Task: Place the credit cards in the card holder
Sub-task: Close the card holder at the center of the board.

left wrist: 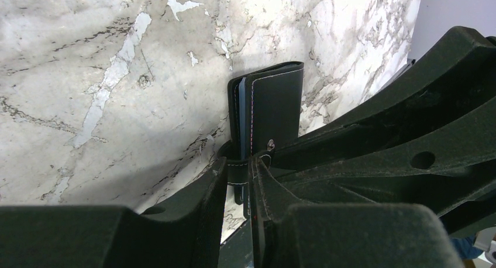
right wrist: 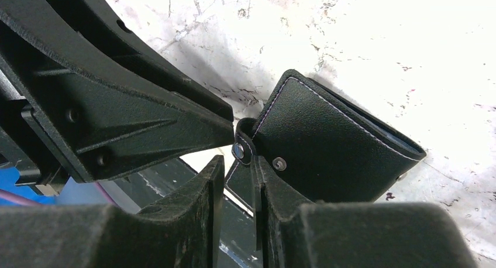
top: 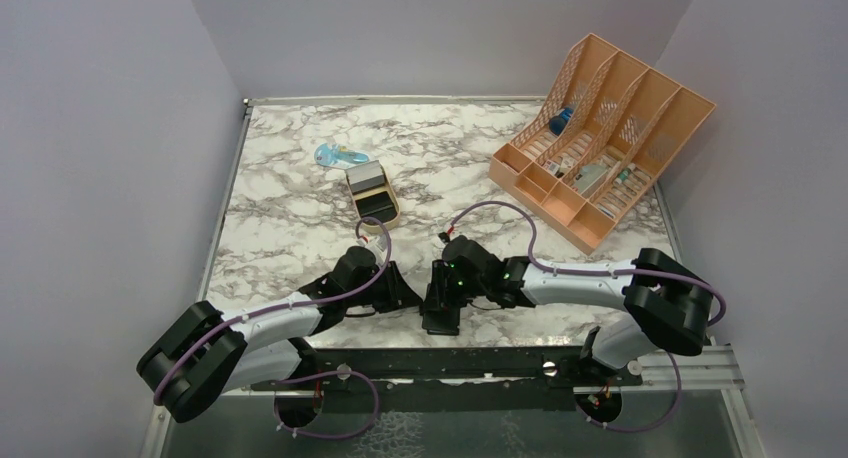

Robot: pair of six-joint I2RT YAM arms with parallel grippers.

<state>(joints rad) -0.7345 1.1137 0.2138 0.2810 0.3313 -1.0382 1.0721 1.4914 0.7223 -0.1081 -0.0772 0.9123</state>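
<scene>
**Black leather, nipped at the strap from two sides**

Found at the near edge of the marble table (top: 290,208), between the two wrists: card holder (left wrist: 275,104), folded shut and lying flat. Long axis pointing straight away from the left gripper (left wrist: 240,165), toward the far side of the table. Pinched at its snap strap (left wrist: 237,171) by that gripper, fingers drawn close on the leather. Nipped at the strap end as well by the right gripper (right wrist: 238,165), coming in from the opposite side, jaws likewise nearly together. Body of the holder lying up and to the right of those tips. Equally near to both arms. Only a sliver of blue-grey lining on show at the fold, so probably to be prised open before loading. Credit cards: none in either grip, none made out for certain in any view.
</scene>
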